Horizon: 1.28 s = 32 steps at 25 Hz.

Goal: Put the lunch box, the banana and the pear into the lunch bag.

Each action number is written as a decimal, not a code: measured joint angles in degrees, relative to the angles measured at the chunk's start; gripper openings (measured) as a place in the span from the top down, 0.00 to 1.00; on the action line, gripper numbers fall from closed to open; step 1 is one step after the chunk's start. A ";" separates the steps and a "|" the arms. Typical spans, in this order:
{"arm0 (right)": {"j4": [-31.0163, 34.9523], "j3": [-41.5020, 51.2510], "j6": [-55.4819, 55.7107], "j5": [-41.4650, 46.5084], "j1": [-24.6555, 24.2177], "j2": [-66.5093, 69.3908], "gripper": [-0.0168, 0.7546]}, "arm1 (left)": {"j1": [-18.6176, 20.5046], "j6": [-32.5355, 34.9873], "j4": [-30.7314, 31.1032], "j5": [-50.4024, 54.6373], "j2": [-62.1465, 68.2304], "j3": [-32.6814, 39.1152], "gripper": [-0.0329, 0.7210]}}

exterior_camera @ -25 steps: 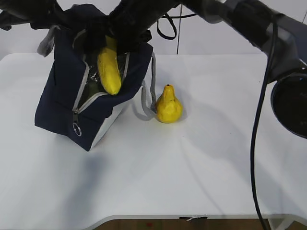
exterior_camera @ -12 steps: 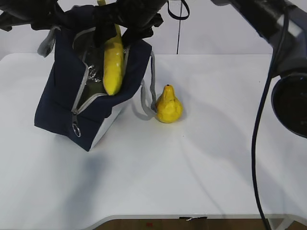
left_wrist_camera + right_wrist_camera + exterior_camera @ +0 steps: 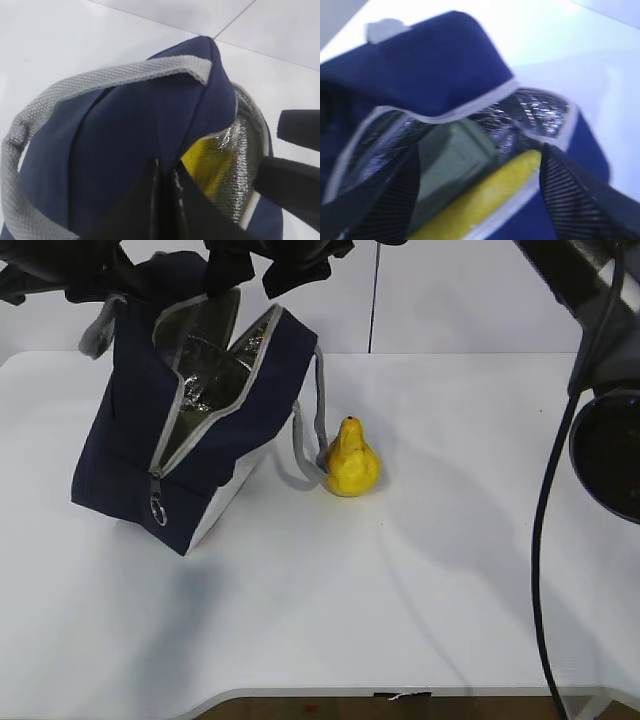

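Observation:
The navy lunch bag (image 3: pixel 210 430) stands tilted at the table's left with its zipper open and its foil lining showing. My left gripper (image 3: pixel 165 167) is shut on the bag's navy top fabric and holds it up; in the exterior view it (image 3: pixel 120 280) is at the top left. My right gripper (image 3: pixel 480 148) is open and empty just above the bag's mouth (image 3: pixel 262 270). The banana (image 3: pixel 485 200) lies inside the bag beside the lunch box's sage-green lid (image 3: pixel 450 165). The banana also shows in the left wrist view (image 3: pixel 205 165). The pear (image 3: pixel 350 460) stands upright on the table right of the bag.
A grey strap handle (image 3: pixel 305 455) hangs from the bag and loops down next to the pear. The white table (image 3: pixel 420 580) stretches to the front and right. The right arm's black cable (image 3: pixel 545 540) hangs at the right edge.
The banana, held over the bag's mouth earlier, has gone down inside the bag. My right gripper has let go of it and lifted. The bag and pear have not moved.

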 joint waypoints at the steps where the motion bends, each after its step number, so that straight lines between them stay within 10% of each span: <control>1: -0.65 0.00 0.13 0.12 0.00 0.00 0.21 | 0.00 0.00 0.00 0.00 0.00 0.00 0.96; 20: -11.13 2.65 4.00 0.45 -1.30 -6.93 0.28 | 0.00 0.17 -0.03 0.00 0.00 0.00 0.96; 32: -20.59 29.13 3.69 0.45 -1.30 -18.21 0.29 | 0.00 0.85 -0.03 0.21 0.00 0.00 0.96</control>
